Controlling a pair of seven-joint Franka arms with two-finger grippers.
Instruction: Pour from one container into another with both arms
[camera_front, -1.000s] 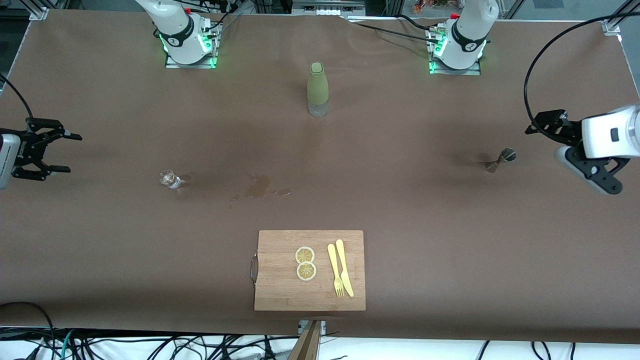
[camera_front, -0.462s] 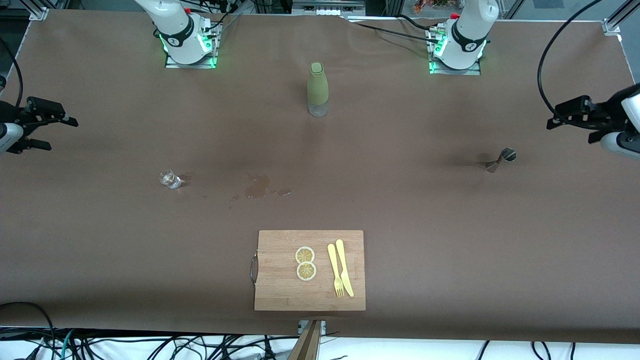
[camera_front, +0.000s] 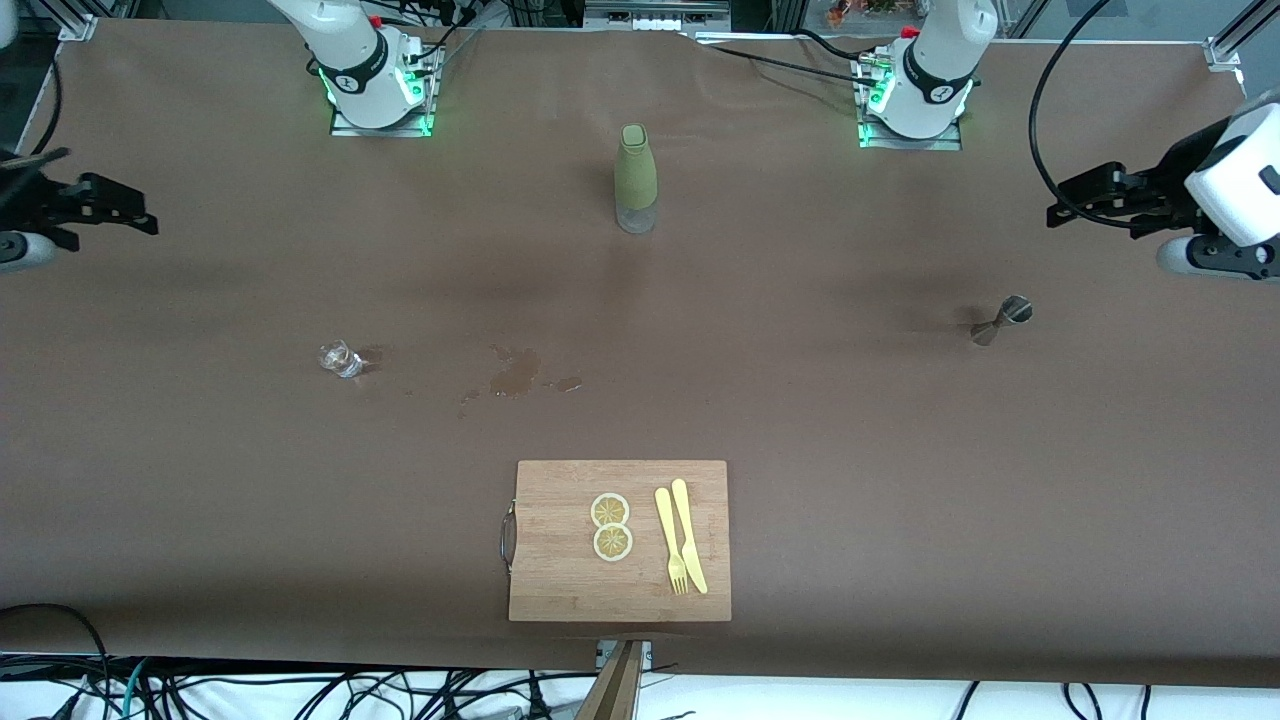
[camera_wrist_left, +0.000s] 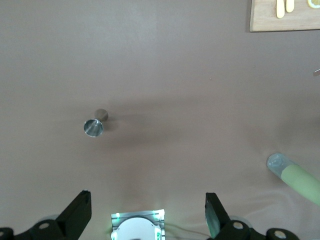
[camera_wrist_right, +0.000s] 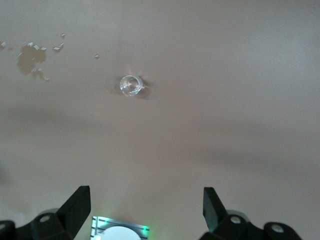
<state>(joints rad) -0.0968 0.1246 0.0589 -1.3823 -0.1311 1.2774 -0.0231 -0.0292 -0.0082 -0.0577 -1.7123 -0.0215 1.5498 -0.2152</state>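
A clear small glass (camera_front: 340, 358) (camera_wrist_right: 131, 85) stands on the brown table toward the right arm's end. A metal jigger (camera_front: 1003, 320) (camera_wrist_left: 94, 125) stands toward the left arm's end. A green bottle (camera_front: 636, 178) (camera_wrist_left: 295, 177) stands upright between the two arm bases. My right gripper (camera_front: 135, 212) (camera_wrist_right: 145, 191) hangs open and empty over the table's edge at its own end, well apart from the glass. My left gripper (camera_front: 1070, 203) (camera_wrist_left: 147, 196) hangs open and empty over its own end, apart from the jigger.
A wet spill (camera_front: 515, 372) (camera_wrist_right: 31, 57) marks the table beside the glass. A wooden cutting board (camera_front: 560, 580) (camera_wrist_left: 265, 22) lies near the front camera, bearing two lemon slices (camera_front: 611, 526), a yellow fork (camera_front: 669, 540) and a yellow knife (camera_front: 690, 535).
Both grippers have pulled up and back toward the bases' side of the table and turned steeper. They stay open. Glass, jigger and bottle have not moved.
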